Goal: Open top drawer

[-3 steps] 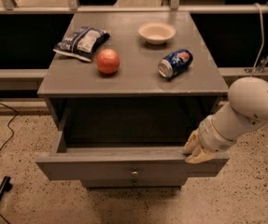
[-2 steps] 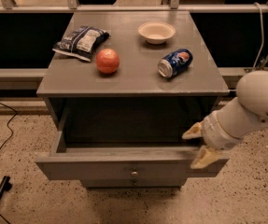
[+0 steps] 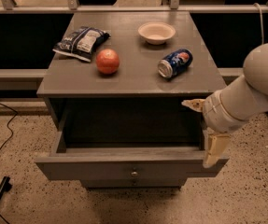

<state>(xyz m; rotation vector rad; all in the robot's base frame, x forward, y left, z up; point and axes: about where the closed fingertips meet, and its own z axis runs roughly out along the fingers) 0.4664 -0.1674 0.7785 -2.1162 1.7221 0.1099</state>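
Note:
The top drawer (image 3: 101, 168) of the grey cabinet stands pulled out toward me, its dark inside showing and its small round metal knob (image 3: 134, 173) centred on the front. My gripper (image 3: 204, 127) is at the drawer's right end, beside the cabinet's right side. It is open: one finger (image 3: 194, 104) points left just under the cabinet top, the other (image 3: 215, 150) hangs down over the drawer's right front corner. It holds nothing. The white arm (image 3: 250, 92) comes in from the right.
On the cabinet top (image 3: 138, 78) lie a chip bag (image 3: 81, 42), a red round fruit (image 3: 108, 61), a white bowl (image 3: 156, 32) and a blue can (image 3: 174, 63) on its side. A railing runs behind. Cables (image 3: 3, 129) lie on the speckled floor at the left.
My gripper has risen, off the drawer's right front edge, and its fingers have spread apart. The drawer stays pulled out.

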